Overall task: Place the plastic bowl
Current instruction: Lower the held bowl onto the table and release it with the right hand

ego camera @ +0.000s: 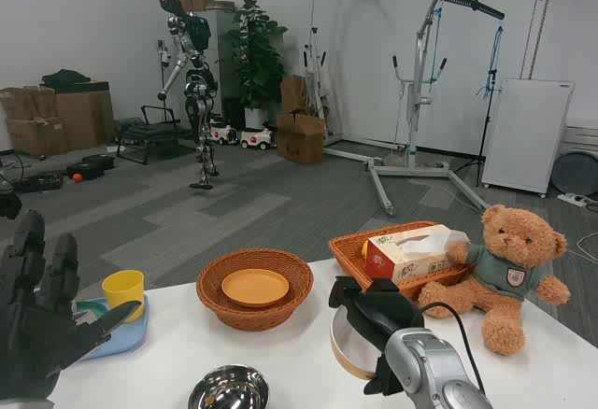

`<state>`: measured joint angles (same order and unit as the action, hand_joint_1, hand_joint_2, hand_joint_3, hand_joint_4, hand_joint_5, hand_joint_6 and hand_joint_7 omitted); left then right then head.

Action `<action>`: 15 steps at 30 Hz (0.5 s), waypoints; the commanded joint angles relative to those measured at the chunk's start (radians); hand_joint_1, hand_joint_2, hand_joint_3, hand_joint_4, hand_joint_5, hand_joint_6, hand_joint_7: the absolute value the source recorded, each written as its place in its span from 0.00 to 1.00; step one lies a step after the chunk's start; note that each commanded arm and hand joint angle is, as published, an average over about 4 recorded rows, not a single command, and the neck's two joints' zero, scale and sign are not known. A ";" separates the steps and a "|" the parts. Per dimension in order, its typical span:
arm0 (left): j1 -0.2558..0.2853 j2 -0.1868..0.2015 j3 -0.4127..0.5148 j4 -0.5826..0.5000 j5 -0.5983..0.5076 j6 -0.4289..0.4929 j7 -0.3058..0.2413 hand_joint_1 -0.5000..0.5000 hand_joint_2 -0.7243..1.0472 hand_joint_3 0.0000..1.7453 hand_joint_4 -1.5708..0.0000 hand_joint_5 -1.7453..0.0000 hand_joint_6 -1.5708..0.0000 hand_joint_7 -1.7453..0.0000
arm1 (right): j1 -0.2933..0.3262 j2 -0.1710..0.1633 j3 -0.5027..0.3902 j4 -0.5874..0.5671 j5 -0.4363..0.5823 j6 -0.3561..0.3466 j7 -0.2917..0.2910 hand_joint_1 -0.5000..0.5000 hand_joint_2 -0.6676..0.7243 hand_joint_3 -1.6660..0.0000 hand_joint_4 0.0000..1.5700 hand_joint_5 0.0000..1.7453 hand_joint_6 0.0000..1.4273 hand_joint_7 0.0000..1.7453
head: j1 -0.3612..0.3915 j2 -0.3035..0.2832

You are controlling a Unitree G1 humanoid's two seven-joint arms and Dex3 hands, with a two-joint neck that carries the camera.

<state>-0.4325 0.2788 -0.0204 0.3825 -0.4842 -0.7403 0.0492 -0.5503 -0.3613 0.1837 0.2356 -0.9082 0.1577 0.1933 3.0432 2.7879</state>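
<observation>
**Bowl in right hand, wicker basket up and to the left**

Right hand [374, 320], out over the right-centre of the counter, grips a clear plastic bowl [344, 353] with a tan rim band. Bowl is roughly upright, mouth facing up, fingers curled over its upper rim. How far the bowl sits above the counter [290, 358] cannot be read from this angle.

Left hand [42, 320] at the near left corner, fingers spread upward, holding nothing.

Key relation: round wicker basket [254, 289] lies left of the bowl-holding hand and farther from the camera, near the counter's far edge. An orange plate [255, 287] already lies flat inside it. If the basket is the target, which is only a guess, the right hand is far the nearer one and would carry the bowl left and forward, then lower it.

Other items: steel bowl [229, 390] at the near edge between the hands; yellow cup [123, 290] on a blue tray [121, 334] at the left edge; rectangular wicker tray [350, 250] with tissue box [411, 250] at the far edge; teddy bear [500, 274] at the right edge, just beside that tray.
</observation>
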 commanded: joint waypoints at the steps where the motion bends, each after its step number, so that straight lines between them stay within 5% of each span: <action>1: 0.023 -0.004 0.005 -0.014 -0.003 -0.005 0.000 0.02 0.70 0.00 1.00 1.00 1.00 1.00 | -0.014 -0.017 0.017 -0.024 0.005 0.009 0.018 0.29 0.18 0.14 1.00 0.50 0.92 0.76 | 0.003 -0.086; 3: 0.023 -0.002 0.004 -0.014 -0.004 -0.004 0.000 0.02 0.70 0.00 1.00 1.00 1.00 1.00 | -0.014 -0.017 0.018 -0.026 0.005 0.010 0.018 0.29 0.18 0.14 1.00 0.50 0.92 0.76 | 0.003 -0.052; 15: 0.018 0.008 -0.001 -0.017 -0.005 -0.004 0.001 0.02 0.70 0.00 1.00 1.00 1.00 1.00 | -0.016 -0.019 0.023 -0.036 0.006 0.020 0.020 0.31 0.18 0.15 1.00 0.50 0.93 0.76 | -0.002 -0.054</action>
<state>-0.4225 0.2796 -0.0204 0.3792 -0.4866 -0.7403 0.0492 -0.5503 -0.3673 0.2083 0.2140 -0.9040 0.1703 0.2129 3.0410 2.7331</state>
